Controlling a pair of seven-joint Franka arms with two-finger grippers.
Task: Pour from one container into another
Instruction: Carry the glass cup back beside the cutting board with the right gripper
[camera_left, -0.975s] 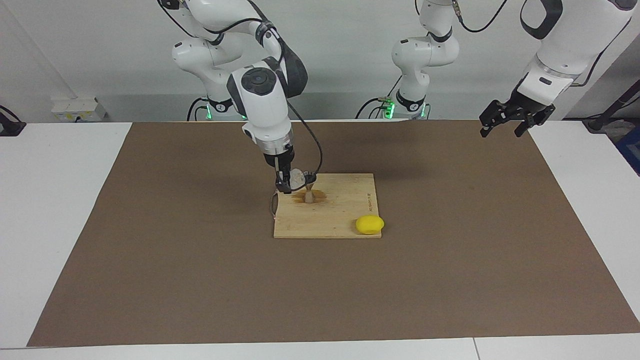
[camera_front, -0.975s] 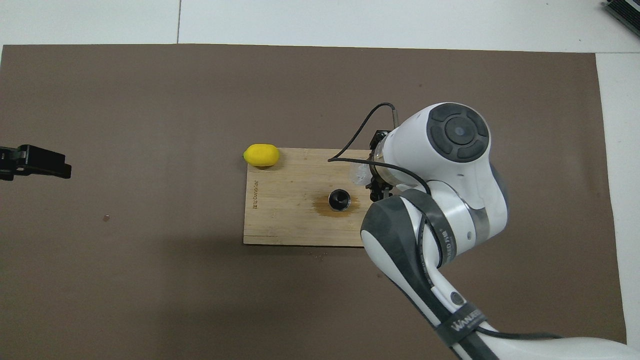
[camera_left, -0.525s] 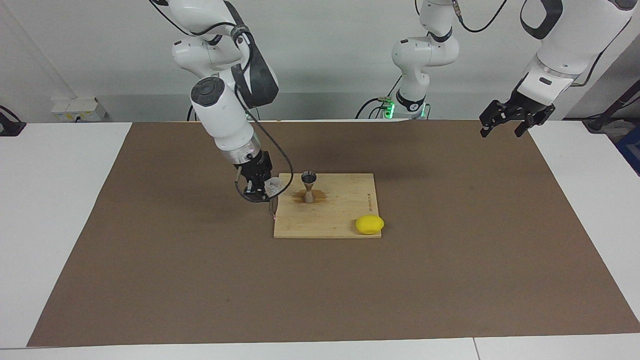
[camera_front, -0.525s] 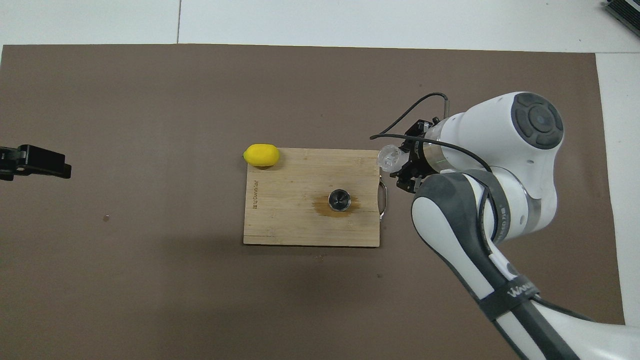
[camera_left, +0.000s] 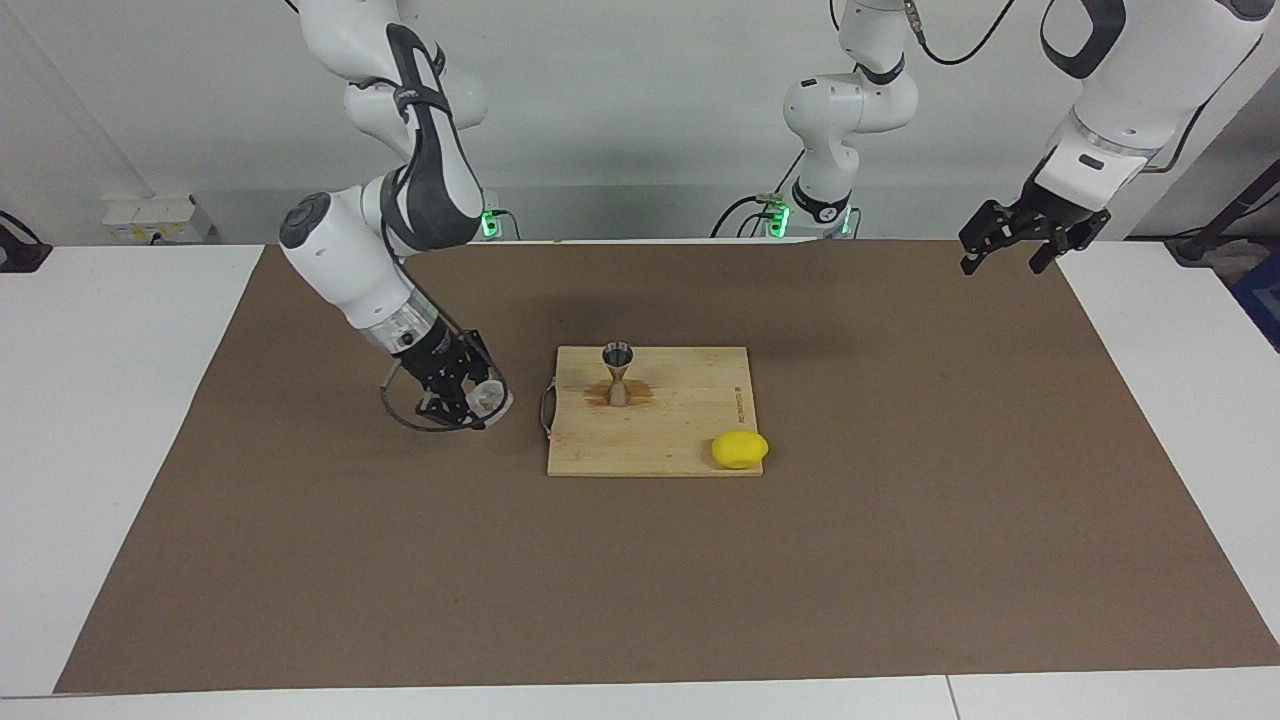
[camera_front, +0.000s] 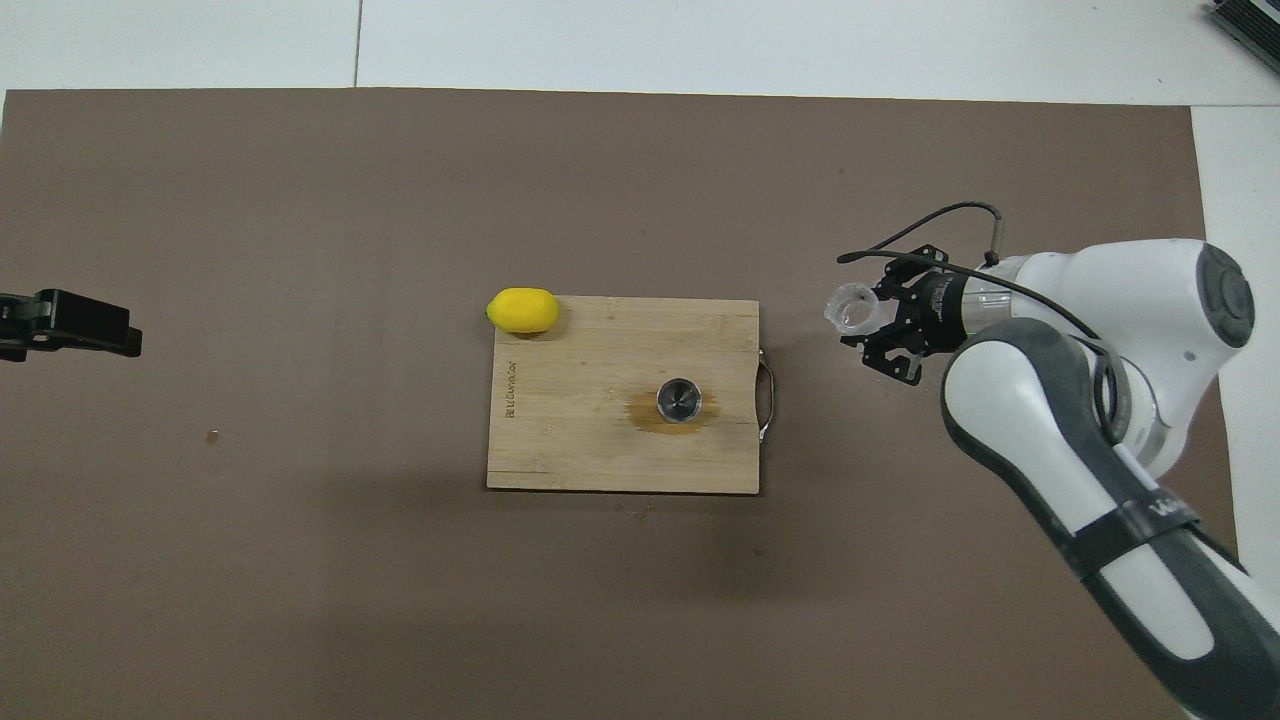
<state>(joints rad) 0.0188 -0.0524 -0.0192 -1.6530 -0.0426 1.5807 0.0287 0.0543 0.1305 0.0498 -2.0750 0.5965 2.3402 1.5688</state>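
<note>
Clear plastic cup (camera_left: 487, 397), small, squat and ridged, is pinched in your right gripper (camera_left: 470, 402) over the brown mat (camera_left: 300, 560), off the handle edge of the wooden cutting board (camera_left: 680, 440).
Lower it level and let go gently; silver hourglass jigger (camera_left: 618, 374) stands on the board's stain. Left gripper (camera_left: 1010, 240) waits spread high over the mat's side edge.

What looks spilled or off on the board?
A brown wet stain spreads on the cutting board around the base of the upright metal jigger. The right gripper holds the clear cup over the mat beside the board.
</note>
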